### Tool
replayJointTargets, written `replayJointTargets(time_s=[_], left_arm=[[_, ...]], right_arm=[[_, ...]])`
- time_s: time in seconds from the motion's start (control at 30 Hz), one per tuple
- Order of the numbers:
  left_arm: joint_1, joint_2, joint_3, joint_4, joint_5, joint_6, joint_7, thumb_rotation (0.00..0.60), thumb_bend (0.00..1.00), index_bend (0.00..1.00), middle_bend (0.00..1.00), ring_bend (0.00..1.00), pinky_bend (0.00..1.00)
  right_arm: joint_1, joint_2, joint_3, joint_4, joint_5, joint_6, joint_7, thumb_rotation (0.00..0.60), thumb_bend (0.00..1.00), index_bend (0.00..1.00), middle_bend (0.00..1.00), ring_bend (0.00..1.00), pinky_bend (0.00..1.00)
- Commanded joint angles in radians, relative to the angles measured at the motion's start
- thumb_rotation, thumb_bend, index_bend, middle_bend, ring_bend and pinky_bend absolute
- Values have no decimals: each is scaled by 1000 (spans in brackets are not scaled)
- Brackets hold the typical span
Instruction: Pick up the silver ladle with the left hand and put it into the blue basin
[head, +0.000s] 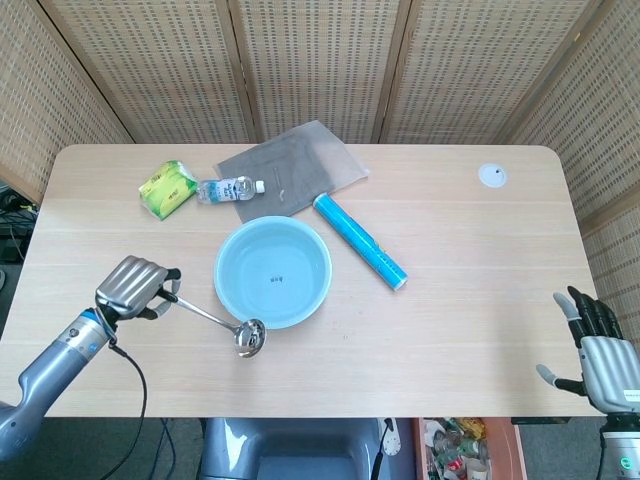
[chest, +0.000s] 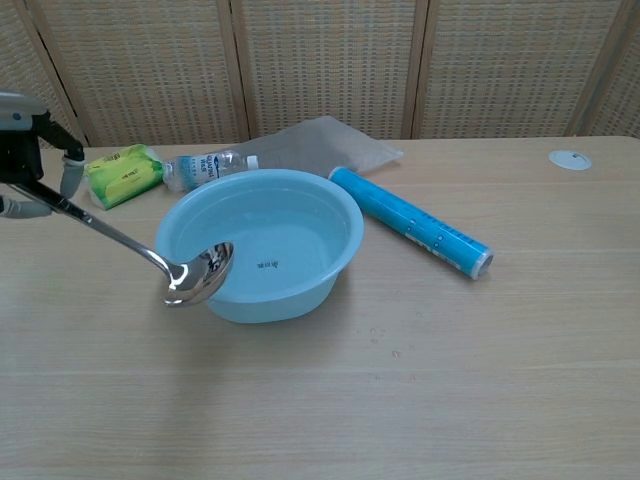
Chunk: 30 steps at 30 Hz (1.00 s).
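My left hand (head: 133, 286) (chest: 32, 150) grips the handle end of the silver ladle (head: 216, 321) (chest: 150, 257), which hangs in the air, slanting down to the right. Its bowl (chest: 200, 275) hovers at the near left rim of the blue basin (head: 272, 272) (chest: 260, 242), outside it. The basin stands empty at the table's middle. My right hand (head: 598, 350) shows only in the head view, at the near right table edge, fingers spread and holding nothing.
A blue roll (head: 359, 241) (chest: 408, 220) lies right of the basin. Behind the basin are a grey cloth (head: 292, 168), a small water bottle (head: 229, 189) (chest: 205, 166) and a green packet (head: 166, 188) (chest: 123, 173). A white disc (head: 491, 176) sits far right.
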Motion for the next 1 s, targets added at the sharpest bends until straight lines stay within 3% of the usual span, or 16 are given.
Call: replayJointTargets(time_s=[0.03,0.2,0.33,0.63,1.0], left_arm=[[-155,44,-60,-39,-235,-95,129,600,487,932,941,908,966],[-298,-6,-41,35,-442,-125,236,600,489,931,941,908,966],[-424,-102,-1,168,-608,-171,292,600,508,932,941,908,966],[-569,-253,100,369,-757,-227,352,600,507,932,941,908,966],[-728,-380,239,505,-916,-217,469,600,509,932,941,908,966]], right_arm=[[7,-4,7,5,22,-16,-10,600,0,0,0,0,0],[16,-7,18,11,50,-36,-10,600,0,0,0,0,0],[26,-14,30,22,73,-49,-17,600,0,0,0,0,0],[38,-41,40,66,80,-51,-26,600,0,0,0,0,0],[33,-66,44,99,61,-22,-14,600,0,0,0,0,0]])
